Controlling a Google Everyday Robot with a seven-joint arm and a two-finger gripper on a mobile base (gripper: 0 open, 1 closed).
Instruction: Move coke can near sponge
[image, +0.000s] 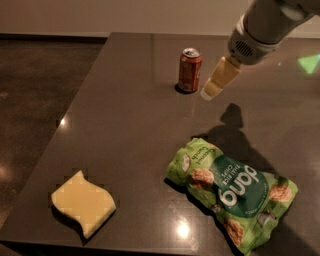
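Note:
The coke can stands upright near the far middle of the dark table. The pale yellow sponge lies flat at the near left corner. My gripper reaches in from the upper right and hangs just to the right of the can, well above the table, not touching it. Its pale yellow fingers point down and to the left.
A green chip bag lies at the near right of the table. The table's left edge drops to a dark floor. The gripper's shadow falls on the table between the can and the bag.

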